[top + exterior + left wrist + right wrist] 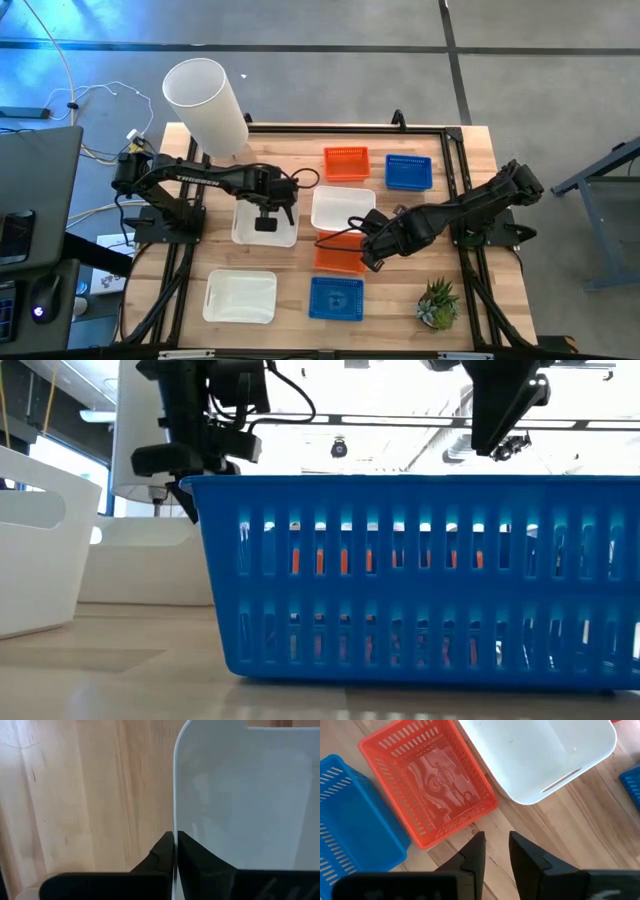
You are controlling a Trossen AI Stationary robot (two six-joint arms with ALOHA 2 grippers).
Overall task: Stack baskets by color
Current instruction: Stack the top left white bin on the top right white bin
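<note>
The white basket (265, 224) I have hold of sits left of centre on the table (470, 150), its far-side wall pinched flat between my left gripper (174, 851) fingers, which are closed as tight as they go on that thin rim. A second white basket (240, 297) lies nearer the front left, and a third (340, 208) sits in the middle, just beside the one I hold. To do this well I'd lift straight up first so the wall doesn't flex or slip, then carry it level over whichever white one I choose, squaring the corners before lowering so it nests.

My right gripper (496, 851) hangs partly open and empty above the wood beside an orange basket (427, 780), with a blue basket (355, 820) on its other side. At the back sit another orange (346, 163) and blue (408, 172). The potted plant (438, 303) and tall white cylinder (205, 105) stay out of it.
</note>
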